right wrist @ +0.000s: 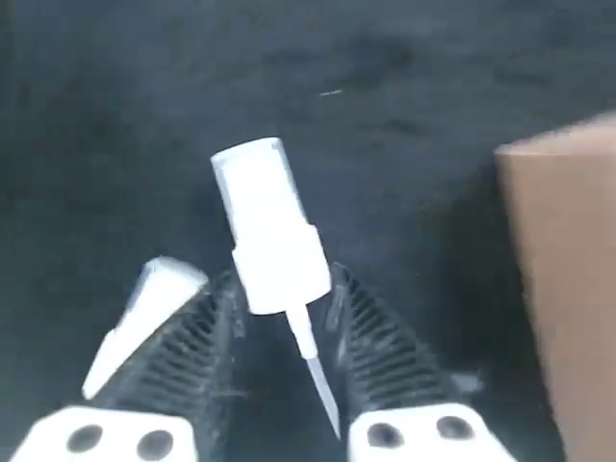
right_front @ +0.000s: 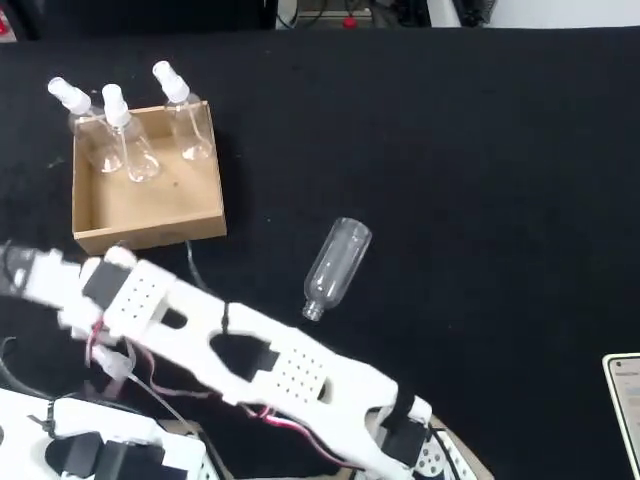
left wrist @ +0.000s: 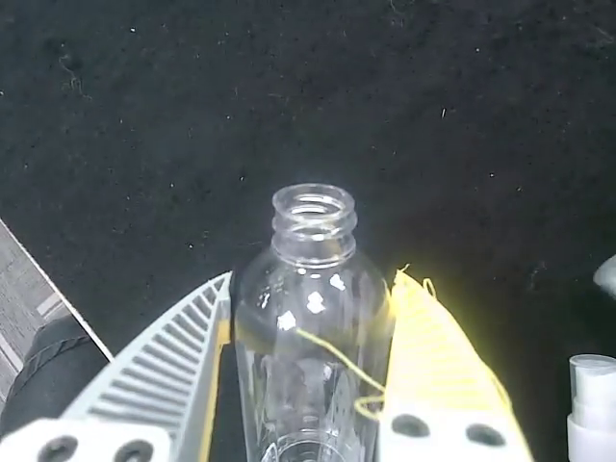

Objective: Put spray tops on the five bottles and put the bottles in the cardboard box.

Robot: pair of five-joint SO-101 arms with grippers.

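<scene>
capping a fourth looked in hand: left gripper (left wrist: 313, 289) clamped an open bottle (left wrist: 313, 226), right gripper (right wrist: 281, 281) pinched a spray top (right wrist: 271, 231), which next needed aligning over the bottle.

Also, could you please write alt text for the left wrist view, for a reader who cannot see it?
The left gripper grips a clear bottle by its sides, its open neck bare of any spray top, against the black table. A white spray top shows at the picture's edge.

Clear bottle (left wrist: 310, 289), white spray top (right wrist: 272, 231) — tan box (right_front: 150, 233), black table (right_front: 480, 150).
</scene>
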